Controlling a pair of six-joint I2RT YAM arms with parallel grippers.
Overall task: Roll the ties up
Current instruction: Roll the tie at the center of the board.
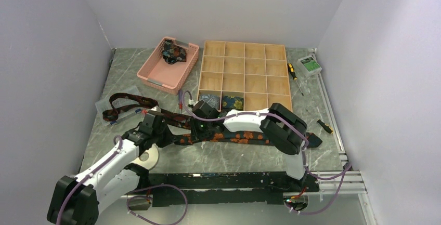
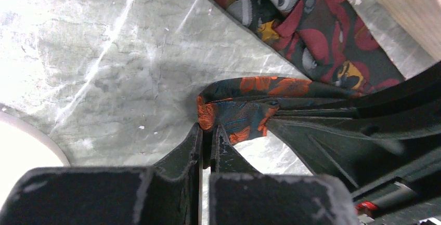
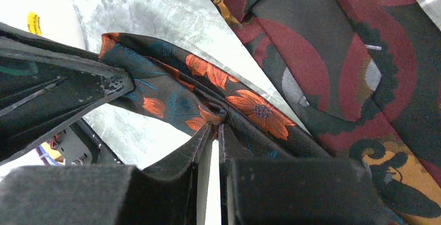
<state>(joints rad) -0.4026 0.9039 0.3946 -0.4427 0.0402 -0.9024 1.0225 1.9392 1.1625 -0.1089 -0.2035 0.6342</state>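
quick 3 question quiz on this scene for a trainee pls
1. True or false: the left gripper and right gripper are both shut on the orange-flower tie.
2. How many compartments of the wooden divided tray hold a rolled tie? A none, B two, C five.
3. Fill the gap: the basket left of the tray is ___ in colour.
Key: 1 true; 2 B; 3 pink.

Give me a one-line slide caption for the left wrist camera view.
Left gripper pinches the folded end of the orange-flowered tie over the marbled table, a red-patterned tie lying beyond.
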